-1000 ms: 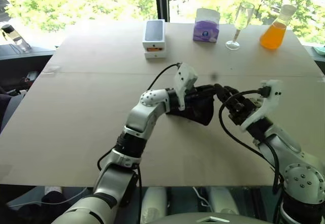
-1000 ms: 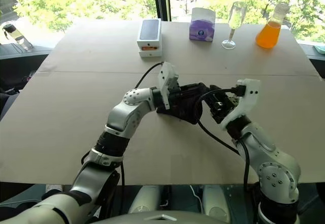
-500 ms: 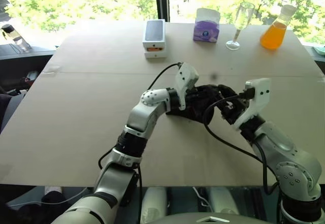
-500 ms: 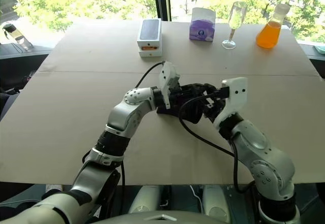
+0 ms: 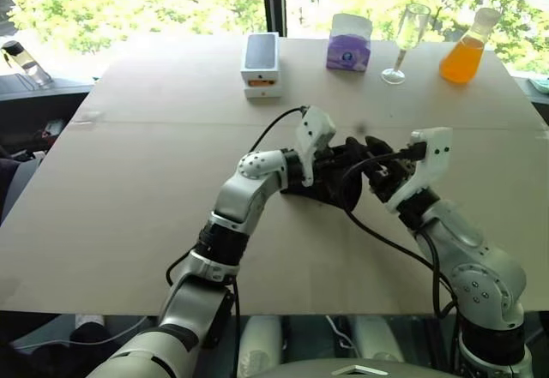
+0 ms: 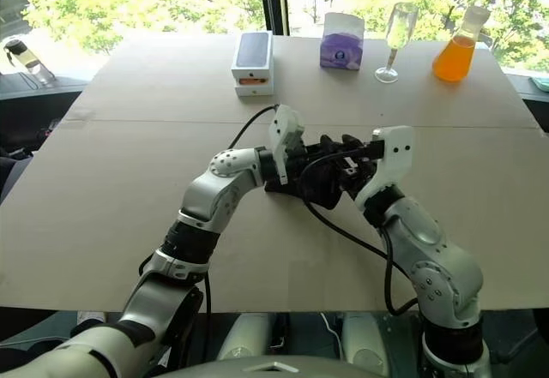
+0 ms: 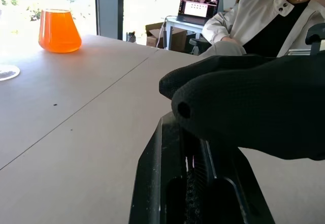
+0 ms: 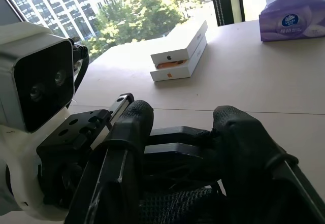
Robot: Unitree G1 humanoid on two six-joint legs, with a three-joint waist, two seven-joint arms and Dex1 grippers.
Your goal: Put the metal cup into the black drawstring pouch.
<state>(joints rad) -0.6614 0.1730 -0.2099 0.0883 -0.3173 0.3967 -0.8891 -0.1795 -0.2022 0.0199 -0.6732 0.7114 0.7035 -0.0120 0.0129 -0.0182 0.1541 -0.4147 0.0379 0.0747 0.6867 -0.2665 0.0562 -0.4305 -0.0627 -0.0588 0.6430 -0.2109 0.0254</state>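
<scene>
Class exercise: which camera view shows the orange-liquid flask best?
The left eye view: the orange-liquid flask stands whole, neck included, at the table's far right corner. The right eye view shows it much the same. The left wrist view catches just its orange body, neck cut off.

Head stereo pair looking down-forward over table [image 5: 129, 181]; wrist cams close-up along fingers, facing each other, sharing black drawstring pouch [image 7: 264, 107] between them.

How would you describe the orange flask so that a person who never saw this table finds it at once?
Look along the far edge of the table, by the window, to its right corner. The flask stands there, just right of the clear stemmed glass. It alone holds bright orange liquid, in a cone-shaped body.
</scene>
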